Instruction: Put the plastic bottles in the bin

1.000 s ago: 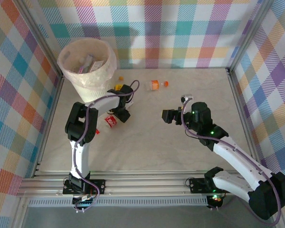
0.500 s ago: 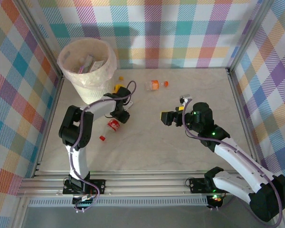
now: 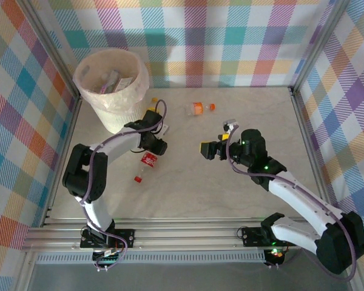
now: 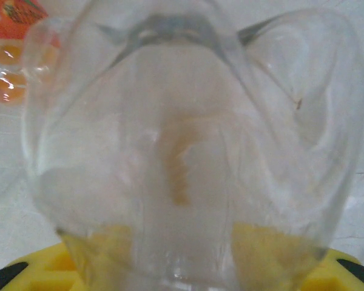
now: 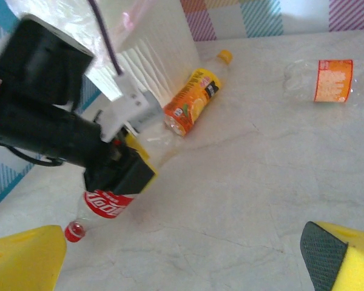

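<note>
Top cam overhead, R wrist low, sharing bin [image 3: 112,106]

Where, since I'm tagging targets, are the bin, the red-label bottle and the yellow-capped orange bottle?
bin [image 3: 118,112], top view, outer wall.
red-label bottle [image 3: 148,160], top view, its label.
yellow-capped orange bottle [image 5: 191,100], right wrist view, its label.

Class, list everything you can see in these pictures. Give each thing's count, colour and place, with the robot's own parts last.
bin: one, cream-white, bag-lined, far left corner; bottles inside, count unclear
orange bottle: one, yellow cap, lying beside the bin
clear bottle with orange label: one, orange cap, lying far mid-table
red-labelled bottle: one, clear, red cap, lying near the bin
table: one, pale marbled
walls: multicoloured check, around the table
left gripper: one, black with yellow fingers, shut on the red-labelled bottle's clear end
right gripper: one, yellow fingers, open, empty, mid-table
</note>
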Robot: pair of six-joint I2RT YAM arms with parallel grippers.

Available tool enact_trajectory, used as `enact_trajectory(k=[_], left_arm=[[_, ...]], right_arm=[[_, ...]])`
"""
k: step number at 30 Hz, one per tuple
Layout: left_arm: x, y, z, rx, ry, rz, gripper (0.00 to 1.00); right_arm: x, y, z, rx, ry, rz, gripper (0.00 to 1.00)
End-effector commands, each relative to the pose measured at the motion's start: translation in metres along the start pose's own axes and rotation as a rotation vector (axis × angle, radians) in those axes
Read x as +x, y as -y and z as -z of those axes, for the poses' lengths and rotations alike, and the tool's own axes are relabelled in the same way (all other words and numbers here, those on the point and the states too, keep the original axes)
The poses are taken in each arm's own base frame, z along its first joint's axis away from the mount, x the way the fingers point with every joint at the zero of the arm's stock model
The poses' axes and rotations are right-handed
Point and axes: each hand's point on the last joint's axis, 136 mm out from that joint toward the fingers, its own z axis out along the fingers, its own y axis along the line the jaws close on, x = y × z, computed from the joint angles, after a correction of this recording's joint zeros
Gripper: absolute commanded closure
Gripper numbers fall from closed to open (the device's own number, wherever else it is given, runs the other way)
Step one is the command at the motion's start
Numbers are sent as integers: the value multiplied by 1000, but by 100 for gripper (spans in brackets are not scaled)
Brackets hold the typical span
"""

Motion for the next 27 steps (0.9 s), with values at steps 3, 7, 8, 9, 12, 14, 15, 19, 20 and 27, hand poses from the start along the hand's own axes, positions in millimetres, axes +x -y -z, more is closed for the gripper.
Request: enact_trajectory(k=[3, 7, 8, 9, 12, 14, 15, 19, 20, 27], left_arm=[[-26, 4, 37, 18, 171, 33, 56], [-46, 0, 59, 6, 250, 33, 58], [-52, 1, 68, 14, 273, 33, 58], [-60, 3, 79, 28, 305, 31, 59], [-89, 8, 119, 59, 423, 30, 58], [-111, 7, 150, 66, 509, 41, 58], [-121, 7, 164, 71, 551, 44, 58], [-156, -2, 219, 55, 701, 80, 60], [-166, -11, 236, 23, 737, 107, 60], [-223, -94, 337, -259, 1042, 331, 57]], right_arm=[[-39, -16, -3, -45, 93, 40, 0], [-48, -22, -4, -73, 125, 42, 0], [-49, -22, -4, -74, 130, 42, 0], [-52, -23, -3, -76, 139, 41, 0], [-57, -23, -1, -70, 157, 48, 0], [-62, -23, 1, -61, 173, 51, 0], [-64, -22, 1, -56, 178, 51, 0], [-75, -28, 3, -71, 202, 48, 0], [-77, -29, 4, -75, 208, 44, 0], [-86, -32, 10, -79, 250, 39, 0]])
